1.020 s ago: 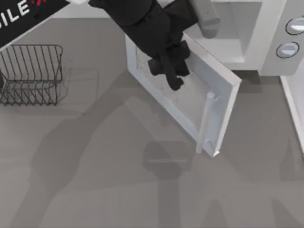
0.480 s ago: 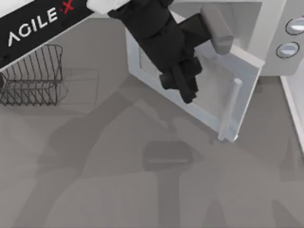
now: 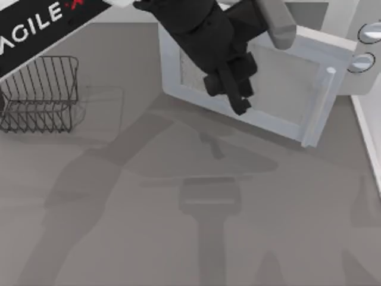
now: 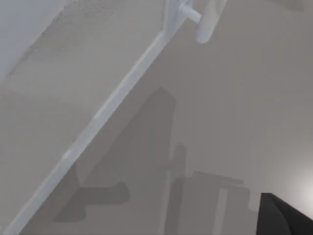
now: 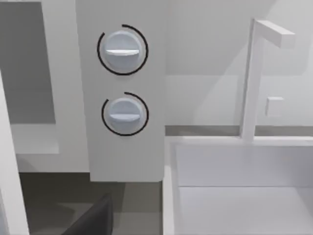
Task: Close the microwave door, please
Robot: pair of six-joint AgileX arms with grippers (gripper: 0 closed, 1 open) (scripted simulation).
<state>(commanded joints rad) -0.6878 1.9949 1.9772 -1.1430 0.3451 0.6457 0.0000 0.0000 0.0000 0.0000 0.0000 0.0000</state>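
Pushing with my left end effector (image 3: 235, 89) against the outer face of the microwave door (image 3: 286, 89), I cannot tell whether its fingers are spread. This door hangs partly ajar before the microwave (image 3: 348, 42), a stiff hinged panel that should swing lightly; pressing nearer the bar handle (image 3: 318, 107) gives better leverage
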